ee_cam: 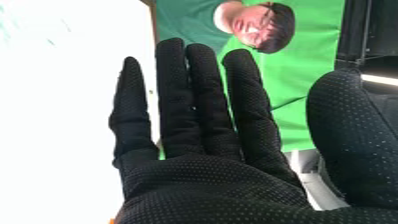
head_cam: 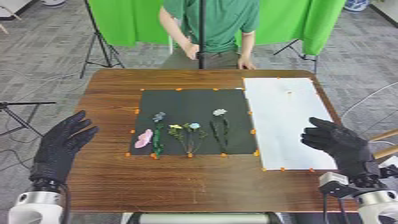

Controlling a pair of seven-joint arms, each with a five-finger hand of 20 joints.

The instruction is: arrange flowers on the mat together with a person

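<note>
Holds the left hand (head_cam: 67, 145) open, fingers straight, over the left side of the table (head_cam: 187, 187), apart from the dark mat (head_cam: 182, 100), probably so as not to crowd the work. Holds the right hand (head_cam: 342, 145) open too, gripping nothing, over the right part of the white sheet (head_cam: 284, 127); seems ready for a light pinch, yet safely away from the stems. Pins the mat's edges with orange tabs (head_cam: 190, 155), presumably against slipping or curling. On the mat's near half, lays out the pink flower (head_cam: 143, 139) at left, next the blue flower (head_cam: 159, 117), then the small yellow-and-light-blue flowers (head_cam: 194, 126), and rightmost the white flower (head_cam: 219, 112). Runs the stems toward the near edge, heads away, likely for one upright row; sets them side by side, apparently to avoid tangling. Farther off, on the sheet, shows a small pale thing (head_cam: 290, 93), too tiny to name.
</note>
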